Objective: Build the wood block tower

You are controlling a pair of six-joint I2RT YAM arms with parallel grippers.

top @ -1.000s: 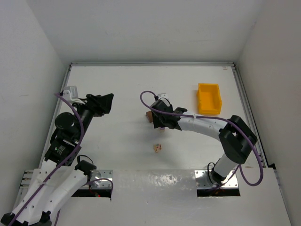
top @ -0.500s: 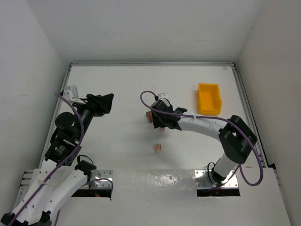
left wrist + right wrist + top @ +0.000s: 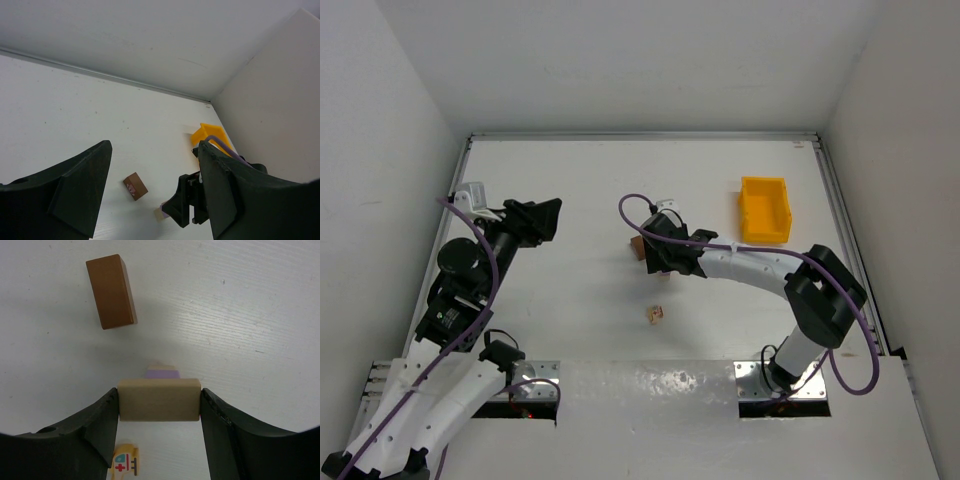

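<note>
Near the middle of the white table (image 3: 580,180), nothing has shifted over the past second. The right gripper (image 3: 159,407) still has its fingers at the ends of a pale tan rectangular wooden block (image 3: 159,399) above a lavender-topped block (image 3: 162,373), so the placement looks unfinished. A dark reddish-brown wooden block (image 3: 110,290) lies at 11 o'clock from it. A small painted block (image 3: 125,461) at 7 o'clock is partly cut off. Whether tan touches lavender is hidden. The left gripper (image 3: 155,155) hangs wide open, empty, at 9 o'clock.
</note>
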